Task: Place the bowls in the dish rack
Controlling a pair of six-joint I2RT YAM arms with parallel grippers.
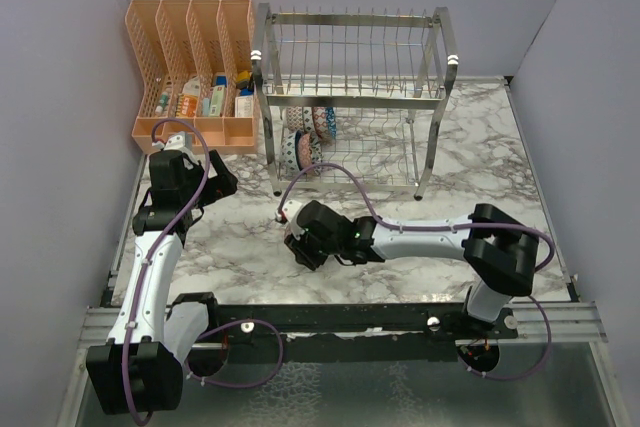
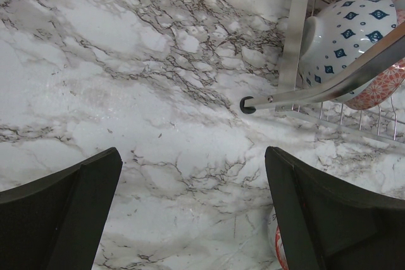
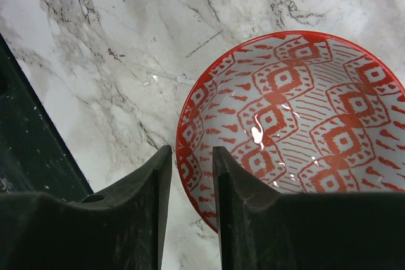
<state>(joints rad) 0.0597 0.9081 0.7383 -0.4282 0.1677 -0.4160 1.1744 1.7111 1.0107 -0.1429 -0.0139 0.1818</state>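
A bowl with a red-patterned inside [image 3: 297, 112] sits on the marble table [image 3: 95, 49]. My right gripper [image 3: 192, 153] straddles its near rim, one finger inside and one outside, jaws partly open around the wall. In the top view this gripper [image 1: 297, 229] is just in front of the dish rack [image 1: 350, 97], with the bowl [image 1: 287, 213] mostly hidden under it. Several bowls [image 1: 303, 139] stand on edge in the rack's lower tier. My left gripper [image 2: 193, 156] is open and empty above the table by the rack's front left leg [image 2: 248, 104]. A blue-diamond bowl [image 2: 345, 36] shows in the rack.
An orange mesh organiser [image 1: 190, 67] with small packets stands left of the rack, against the back wall. The rack's upper tier [image 1: 350, 47] holds nothing. A sliver of the red-rimmed bowl [image 2: 278, 248] shows beside my left gripper's right finger.
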